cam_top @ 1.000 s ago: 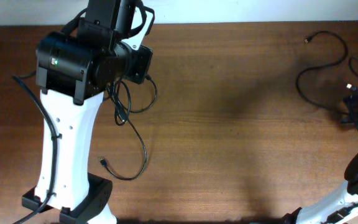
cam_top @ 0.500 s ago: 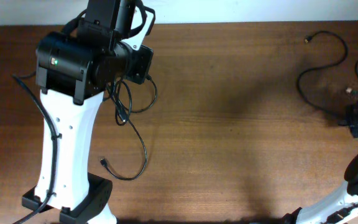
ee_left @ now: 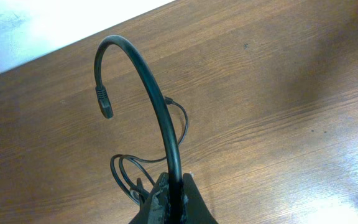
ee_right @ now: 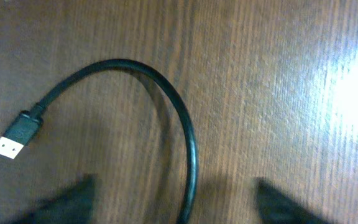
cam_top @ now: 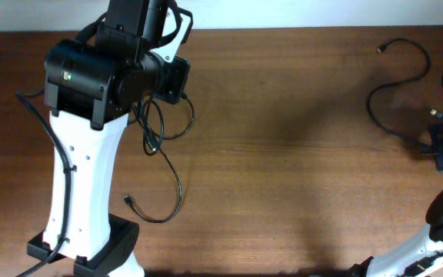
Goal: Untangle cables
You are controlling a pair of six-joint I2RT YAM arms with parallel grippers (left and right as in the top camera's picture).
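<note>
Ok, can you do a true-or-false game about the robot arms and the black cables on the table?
1. The left gripper is pinching the left cable. True.
2. The table is white. False: it is brown wood.
3. The right cable ends in a plug with a pale flat tip. True.
4. The right gripper is squeezed shut. False: its fingers are spread wide, and the right cable runs between them.
5. Both cables are knotted together in the middle of the table. False: one lies at the left side and the other at the far right, well apart.
</note>
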